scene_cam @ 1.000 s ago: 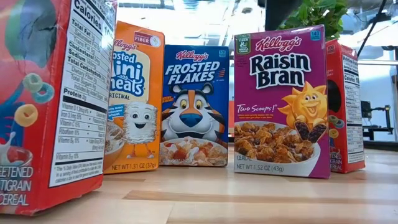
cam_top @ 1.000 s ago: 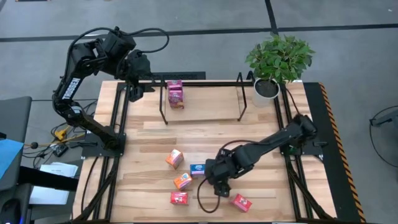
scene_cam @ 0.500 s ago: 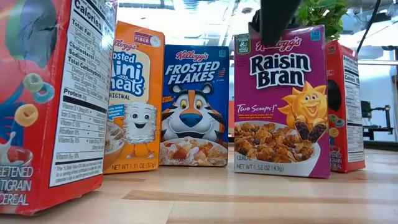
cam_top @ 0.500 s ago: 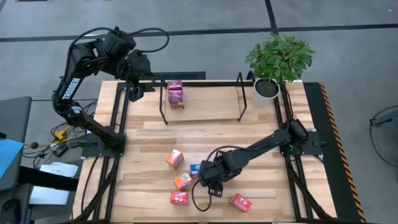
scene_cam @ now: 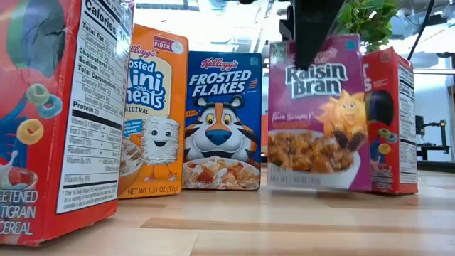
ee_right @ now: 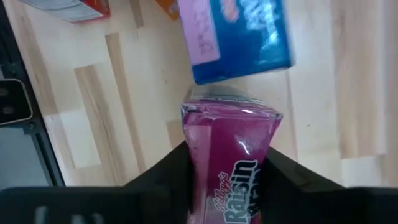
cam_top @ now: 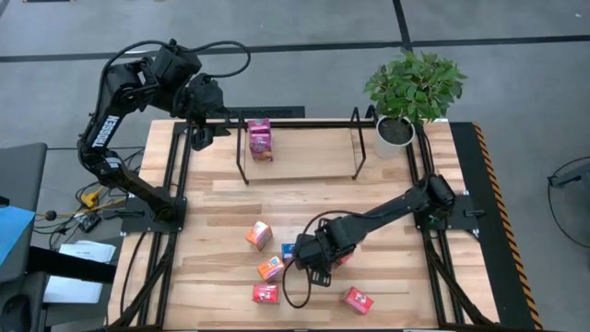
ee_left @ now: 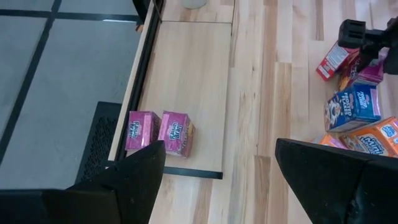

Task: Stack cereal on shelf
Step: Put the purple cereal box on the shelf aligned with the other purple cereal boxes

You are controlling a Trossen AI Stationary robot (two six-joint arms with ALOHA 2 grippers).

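A magenta cereal box (scene_cam: 318,114) stands among several cartons at the table's near middle, with my right gripper (cam_top: 316,261) shut on its top. Beside it are a blue box (scene_cam: 223,121), an orange box (scene_cam: 151,114) and a red box (scene_cam: 389,121). Two magenta boxes (cam_top: 260,138) stand on their bases on the black-rod shelf (cam_top: 300,123) at the far side. My left gripper (cam_top: 199,135) hangs open at the shelf's left end, with nothing between its fingers. My right gripper pinches the magenta box near its top end (ee_right: 230,134) between its two fingers (ee_right: 166,171), which come from above and point down. The carton's walls are dented in between them. One finger (scene_cam: 311,32) lies over the upper front face. The box stays about upright; I cannot tell whether its base is clear of the table.
A potted plant (cam_top: 412,92) stands at the far right corner. A red carton (cam_top: 359,300) lies near the front edge, right of my right gripper, and another (cam_top: 265,293) to its left. Black frame rails (cam_top: 175,184) run along both table sides.
My right gripper has moved a little toward the table's left edge and down onto the magenta box's top, and has taken hold. The box has shifted and tipped slightly, and more of the red carton behind it now shows.
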